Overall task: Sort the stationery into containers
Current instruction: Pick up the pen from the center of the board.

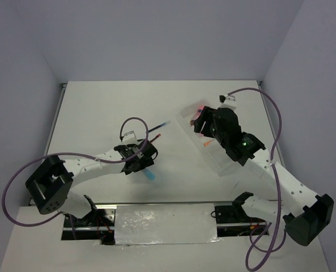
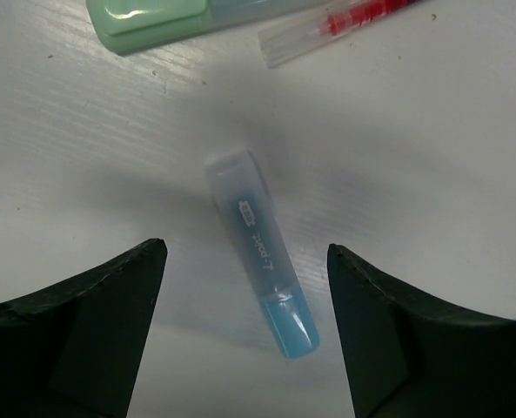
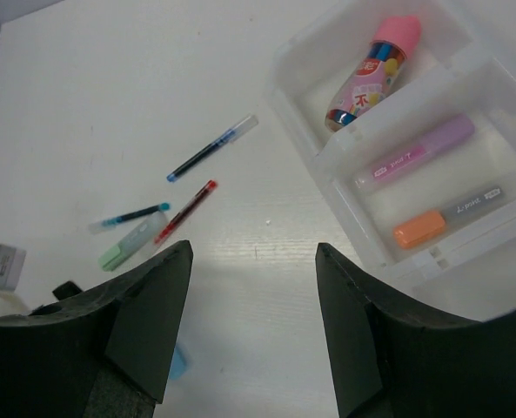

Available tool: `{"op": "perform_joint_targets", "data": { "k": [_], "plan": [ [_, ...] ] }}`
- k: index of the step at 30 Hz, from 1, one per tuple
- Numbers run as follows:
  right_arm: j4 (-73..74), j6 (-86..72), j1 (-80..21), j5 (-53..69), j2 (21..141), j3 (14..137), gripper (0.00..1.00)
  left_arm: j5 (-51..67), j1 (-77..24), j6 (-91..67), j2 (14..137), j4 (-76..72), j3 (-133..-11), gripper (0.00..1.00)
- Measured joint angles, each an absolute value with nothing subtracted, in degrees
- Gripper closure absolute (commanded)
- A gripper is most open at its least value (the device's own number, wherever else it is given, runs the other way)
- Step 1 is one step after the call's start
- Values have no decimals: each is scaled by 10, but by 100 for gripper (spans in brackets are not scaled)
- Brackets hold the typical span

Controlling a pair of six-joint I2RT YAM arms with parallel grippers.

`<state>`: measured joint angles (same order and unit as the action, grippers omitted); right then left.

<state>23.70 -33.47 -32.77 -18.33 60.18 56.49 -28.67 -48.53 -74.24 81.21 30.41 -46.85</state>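
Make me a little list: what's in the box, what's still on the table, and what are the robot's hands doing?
In tray: pink tube, purple marker, orange marker
On table: blue marker, green marker, red pen, dark blue pen, teal pen
Left gripper: open, fingers either side of blue marker, not touching
Right gripper: open, empty, near tray

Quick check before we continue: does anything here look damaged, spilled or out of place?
Nothing looks damaged or spilled. The tray lies slanted to the edge of the table, and five items lie loose outside it: blue stick, green stick, red pen, dark-blue pen, teal pen.
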Motion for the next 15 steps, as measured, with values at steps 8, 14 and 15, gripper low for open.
{"op": "perform_joint_targets", "data": {
  "k": [8,14,15],
  "plan": [
    [278,-318,-337,-184,502,537,33,-300,-486,-733,923,296,-505,42],
    [306,-310,-338,-191,425,538,33,-282,-488,-699,939,266,-521,89],
    [314,-308,-338,-192,416,541,33,-276,-489,-686,940,259,-523,100]
  ]
}}
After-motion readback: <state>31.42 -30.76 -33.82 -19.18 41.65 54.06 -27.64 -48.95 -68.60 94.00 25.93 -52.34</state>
